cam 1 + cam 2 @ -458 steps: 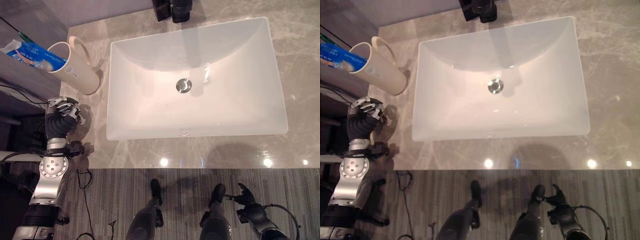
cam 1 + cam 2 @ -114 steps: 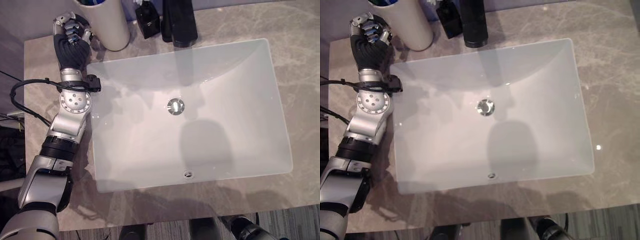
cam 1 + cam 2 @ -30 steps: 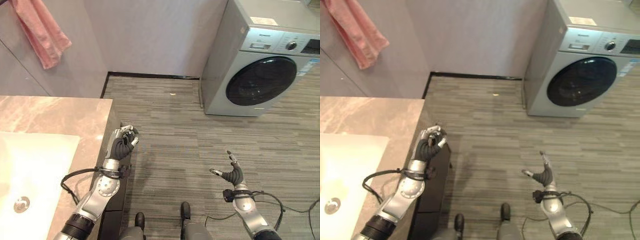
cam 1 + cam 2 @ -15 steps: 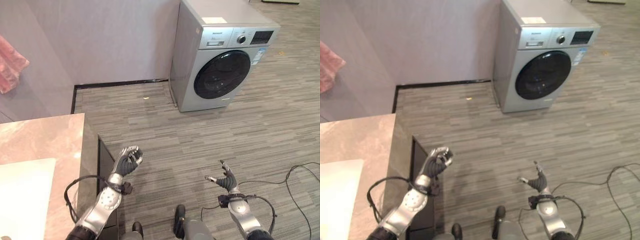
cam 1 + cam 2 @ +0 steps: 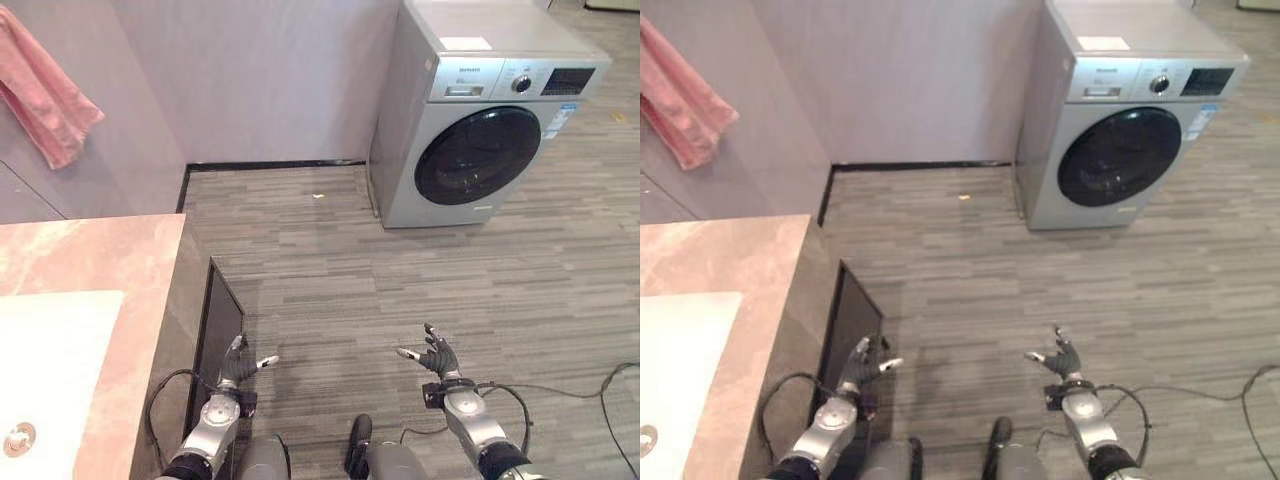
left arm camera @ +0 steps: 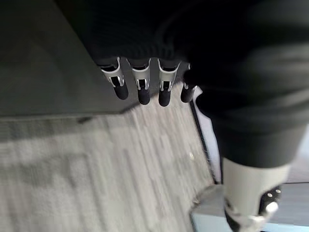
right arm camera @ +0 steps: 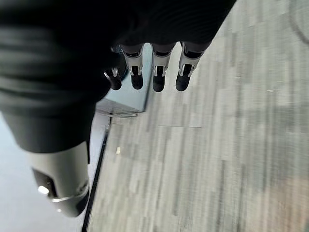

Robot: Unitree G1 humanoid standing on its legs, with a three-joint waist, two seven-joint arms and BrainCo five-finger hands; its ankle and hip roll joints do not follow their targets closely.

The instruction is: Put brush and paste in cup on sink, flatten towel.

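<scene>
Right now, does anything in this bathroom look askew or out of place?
The pink cloth towel on the grey wall hangs bunched and slanted, not flat. Both hands, left hand and right hand, are open and empty above the grey striped floor.

sink (image 5: 50, 350) left, towel (image 5: 45, 95) behind, washer (image 5: 490, 120) far right.

Home bathroom: washing machine (image 5: 478, 115), sink (image 5: 45, 385), towel (image 5: 45, 95).

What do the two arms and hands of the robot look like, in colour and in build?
Both arms are silver-grey metal. The left hand and right hand have a dark ribbed cover over the back and wrist. Silver fingers with dark rounded tips sit in a row; a thick thumb stands apart.
</scene>
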